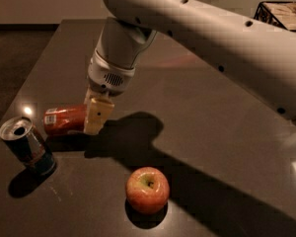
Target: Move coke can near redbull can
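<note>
Coke can (64, 120) lying on its side on dark bench (222, 132), left-centre of view, long axis roughly L–R, label patch toward its left end. Gripper (93, 121) at can's right end, coming down from above. Jaws pinching the can across that end: near cream-coloured finger (98, 113) covers the can's right portion, far finger hidden behind. Can't tell whether can rests on bench or hangs just off it; dark shadow directly beneath.

Redbull can (27, 146) upright near bench's left edge, below-left of coke can in view. The two are close, small gap btw them. Silver top w/ dark opening showing.

Apple (147, 189), red-yellow, stem dimple up, nearer the camera, right of redbull can, apart from both cans.

White arm (212, 38) runs from upper right diag. down to wrist (116, 58) above the can; its shadow falls across bench toward lower right. Dark-framed basket (281, 14) at top-right corner.
</note>
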You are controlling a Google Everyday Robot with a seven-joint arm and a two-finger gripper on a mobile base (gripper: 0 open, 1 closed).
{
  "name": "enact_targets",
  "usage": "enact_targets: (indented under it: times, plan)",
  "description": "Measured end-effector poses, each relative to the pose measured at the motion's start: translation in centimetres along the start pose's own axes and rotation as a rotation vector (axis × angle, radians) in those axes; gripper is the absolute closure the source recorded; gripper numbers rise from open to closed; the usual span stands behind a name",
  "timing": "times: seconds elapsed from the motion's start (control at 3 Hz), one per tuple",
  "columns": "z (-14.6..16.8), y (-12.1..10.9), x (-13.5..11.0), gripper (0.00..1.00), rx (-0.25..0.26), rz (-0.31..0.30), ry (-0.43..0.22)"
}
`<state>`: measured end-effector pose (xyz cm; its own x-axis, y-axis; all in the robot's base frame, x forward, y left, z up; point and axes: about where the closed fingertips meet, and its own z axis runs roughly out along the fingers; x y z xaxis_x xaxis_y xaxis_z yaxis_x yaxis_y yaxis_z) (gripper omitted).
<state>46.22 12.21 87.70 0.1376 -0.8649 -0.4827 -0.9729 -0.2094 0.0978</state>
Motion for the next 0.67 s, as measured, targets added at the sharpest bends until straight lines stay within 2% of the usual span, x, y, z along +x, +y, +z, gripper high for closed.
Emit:
enact_targets:
  times: [0.67]
  plan:
    - [2.5, 0.7, -0.9, 0.42, -0.048, 0.001, -0.014]
